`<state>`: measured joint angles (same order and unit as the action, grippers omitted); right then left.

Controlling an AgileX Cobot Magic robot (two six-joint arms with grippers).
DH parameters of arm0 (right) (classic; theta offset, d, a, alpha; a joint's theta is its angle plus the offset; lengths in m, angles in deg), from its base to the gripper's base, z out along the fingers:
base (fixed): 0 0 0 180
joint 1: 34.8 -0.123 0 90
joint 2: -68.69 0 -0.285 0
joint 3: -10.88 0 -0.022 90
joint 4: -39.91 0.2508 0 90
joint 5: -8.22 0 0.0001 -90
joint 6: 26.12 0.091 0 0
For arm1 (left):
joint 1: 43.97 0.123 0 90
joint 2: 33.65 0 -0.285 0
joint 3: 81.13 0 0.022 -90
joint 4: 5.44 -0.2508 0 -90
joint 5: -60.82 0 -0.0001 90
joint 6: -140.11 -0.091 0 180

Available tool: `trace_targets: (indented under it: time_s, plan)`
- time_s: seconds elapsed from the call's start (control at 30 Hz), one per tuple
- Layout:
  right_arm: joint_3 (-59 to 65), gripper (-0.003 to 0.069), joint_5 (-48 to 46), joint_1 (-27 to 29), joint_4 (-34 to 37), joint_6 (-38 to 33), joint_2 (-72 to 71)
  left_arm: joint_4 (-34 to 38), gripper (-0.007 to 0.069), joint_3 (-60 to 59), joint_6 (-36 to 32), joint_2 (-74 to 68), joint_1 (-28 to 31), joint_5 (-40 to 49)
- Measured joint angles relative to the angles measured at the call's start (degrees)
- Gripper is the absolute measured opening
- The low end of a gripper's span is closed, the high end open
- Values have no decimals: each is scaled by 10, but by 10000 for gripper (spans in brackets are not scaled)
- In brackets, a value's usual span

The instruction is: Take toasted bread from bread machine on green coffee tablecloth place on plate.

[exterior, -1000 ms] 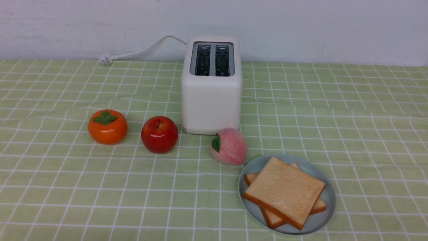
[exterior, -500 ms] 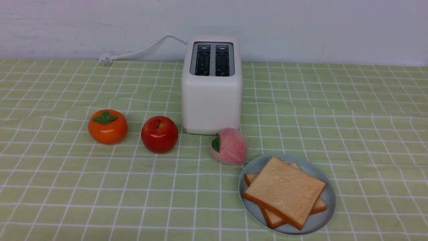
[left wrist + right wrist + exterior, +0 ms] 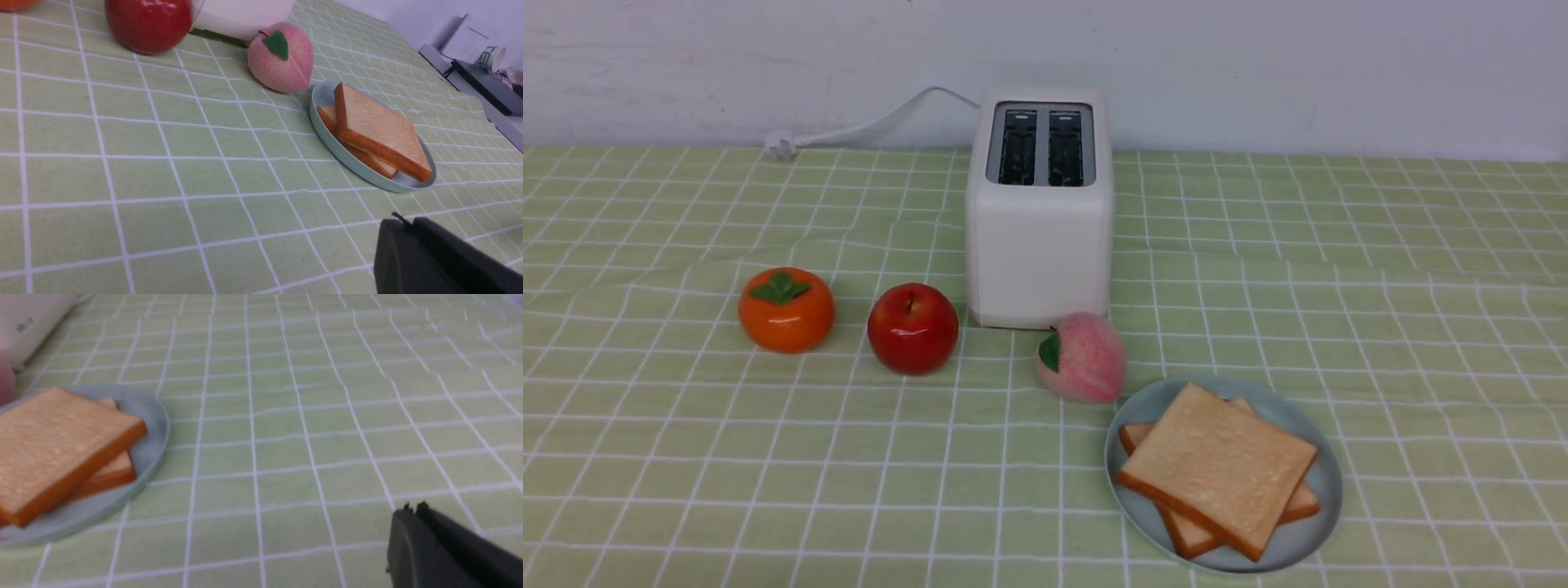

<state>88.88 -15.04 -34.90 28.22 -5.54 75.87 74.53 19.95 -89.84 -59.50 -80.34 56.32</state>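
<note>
Relative to the plate [image 3: 1131, 518], both toasted slices [image 3: 1221, 465] rest crossed on it and I judge transfer complete; my left gripper [image 3: 408, 222] and right gripper [image 3: 414, 510] appear closed and empty, though mostly cropped.

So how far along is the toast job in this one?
Looks complete: both slices of toasted bread lie stacked crosswise on the plate, and the visible slots of the bread machine show no bread. Nothing is in hand: the left gripper and right gripper are shut and empty. Nothing appears left to move.
</note>
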Motion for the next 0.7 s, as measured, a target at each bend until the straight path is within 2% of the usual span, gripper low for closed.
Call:
trace_targets:
  time_s: [0.07, 0.5, 0.57, 0.7]
  plan:
    - [1, -20, 1, -1, -17, 23, 0, 0, 29, 0, 0, 0, 0, -1]
    - [1, -19, 1, -1, -22, 24, -1, 0, 39, 0, 0, 0, 0, -1]
    - [1, -19, 10, -1, -21, 5, -1, 0, 39, 0, 0, 0, 0, -1]
    - [4, -19, 24, 19, 71, -136, -1, 1, 41, 0, 0, 0, 0, -1]
